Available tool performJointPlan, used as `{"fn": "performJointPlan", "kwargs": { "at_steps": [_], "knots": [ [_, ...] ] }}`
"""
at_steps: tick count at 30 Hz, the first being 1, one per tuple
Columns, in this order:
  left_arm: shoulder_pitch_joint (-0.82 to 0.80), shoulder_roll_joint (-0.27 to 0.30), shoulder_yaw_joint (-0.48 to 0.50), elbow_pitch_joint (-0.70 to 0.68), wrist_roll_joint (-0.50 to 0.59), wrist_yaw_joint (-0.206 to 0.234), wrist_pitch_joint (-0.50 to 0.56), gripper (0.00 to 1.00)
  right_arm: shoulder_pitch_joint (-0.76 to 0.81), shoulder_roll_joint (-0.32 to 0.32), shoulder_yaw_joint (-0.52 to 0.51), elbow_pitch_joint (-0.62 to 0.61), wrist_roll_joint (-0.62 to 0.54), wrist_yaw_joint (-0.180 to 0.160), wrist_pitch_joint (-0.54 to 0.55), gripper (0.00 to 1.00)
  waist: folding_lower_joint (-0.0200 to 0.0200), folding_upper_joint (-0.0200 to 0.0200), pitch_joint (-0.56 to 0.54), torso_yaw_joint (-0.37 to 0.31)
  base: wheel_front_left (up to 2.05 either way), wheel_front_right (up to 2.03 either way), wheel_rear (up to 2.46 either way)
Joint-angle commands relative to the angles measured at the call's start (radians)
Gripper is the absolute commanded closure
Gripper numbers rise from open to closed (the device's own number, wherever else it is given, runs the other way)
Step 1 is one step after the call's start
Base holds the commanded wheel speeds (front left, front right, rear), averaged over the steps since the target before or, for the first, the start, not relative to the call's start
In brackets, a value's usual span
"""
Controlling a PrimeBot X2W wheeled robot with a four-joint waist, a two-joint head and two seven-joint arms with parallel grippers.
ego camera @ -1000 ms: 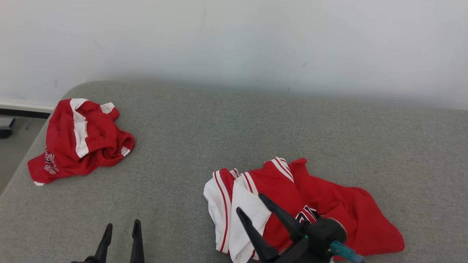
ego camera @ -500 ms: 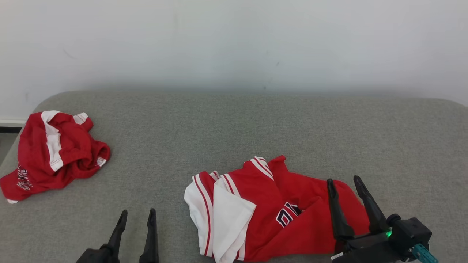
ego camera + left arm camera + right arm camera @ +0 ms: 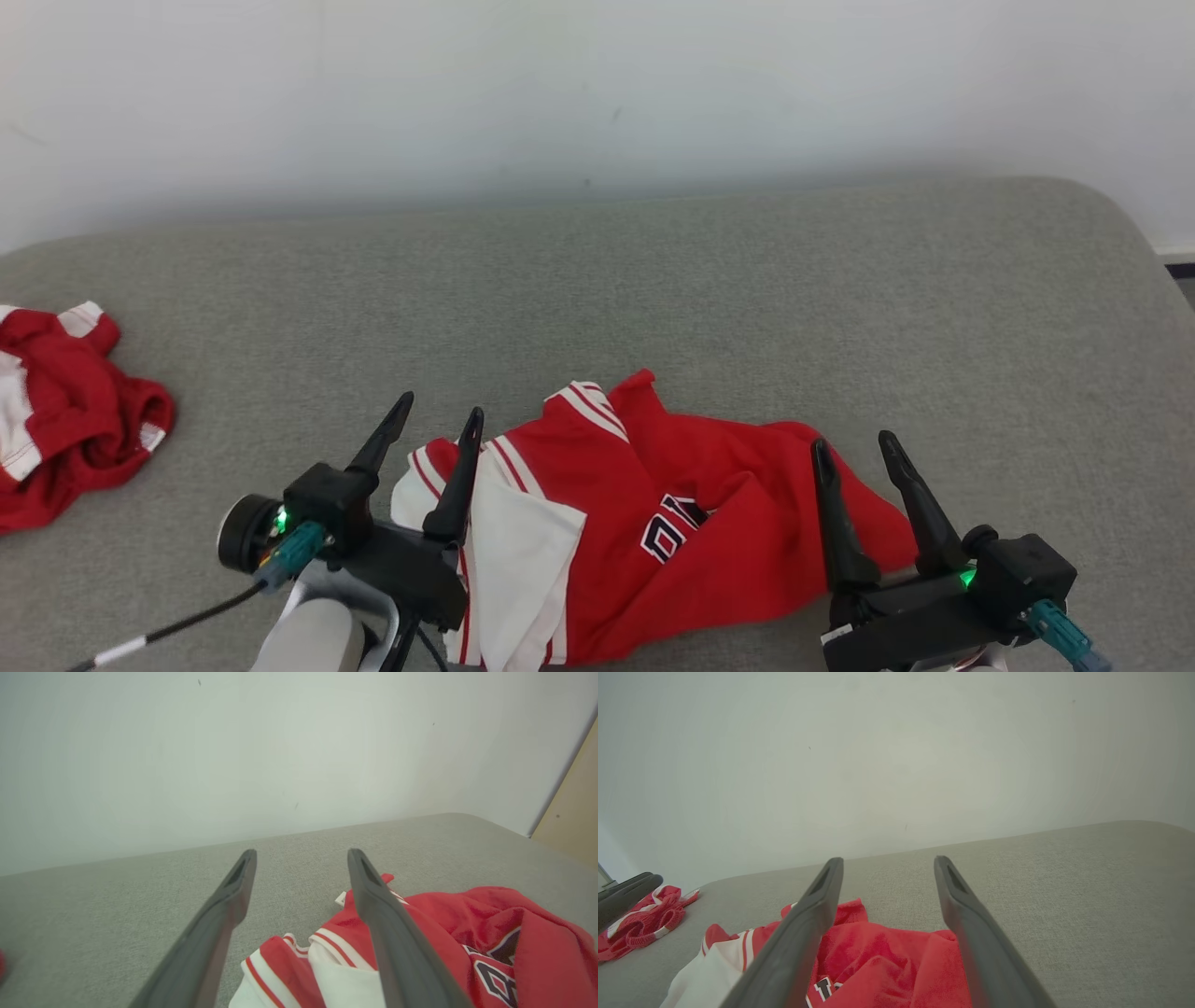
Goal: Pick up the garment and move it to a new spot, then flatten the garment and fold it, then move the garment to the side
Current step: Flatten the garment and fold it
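The left pincer [image 3: 440,407] is standing wide open, its two dark fingers spread and holding nothing. In the head view its inner finger is crossing the white, left end of the garment [image 3: 672,504]. The left wrist view is showing that pincer [image 3: 302,853] with the garment [image 3: 467,914] lying below and to the right of the fingers. Whether a finger is touching the cloth cannot be told.

The right pincer [image 3: 853,441] is also gaping open and empty, its fingers pointing over the garment's red, right end. In the right wrist view this pincer [image 3: 888,860] is straddling the cloth's edge: one finger is passing over the garment [image 3: 887,961], the other over bare grey fabric.

A green light [image 3: 280,520] is glowing on the left wrist, and a dark cable [image 3: 168,630] is trailing away from it toward the lower left.

The garment, a red jersey with white panels, striped trim and dark lettering, is lying crumpled on the near middle of the grey fabric-covered counter [image 3: 653,280], between the two pincers.

A second red and white garment [image 3: 65,420] is lying bunched well apart, at the counter's far left. A pale wall [image 3: 597,84] is rising behind the counter.
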Motion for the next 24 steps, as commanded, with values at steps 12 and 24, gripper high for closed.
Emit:
{"fn": "performJointPlan", "kwargs": {
  "at_steps": [12,24],
  "knots": [
    [-0.275,0.031,-0.244,0.282,-0.181,0.002,0.053,0.0,-0.031,0.004,-0.003,0.023,0.036,-0.002,-0.002,0.0,-0.0001,0.0,0.102,-0.175,0.0,0.0,0.0],
    [-0.385,0.05,-0.408,0.461,-0.35,0.002,0.215,0.0,-0.027,0.004,-0.012,0.034,0.052,-0.002,-0.002,0.0,-0.0001,0.0,0.102,-0.21,0.0,0.0,0.0]
  ]
}}
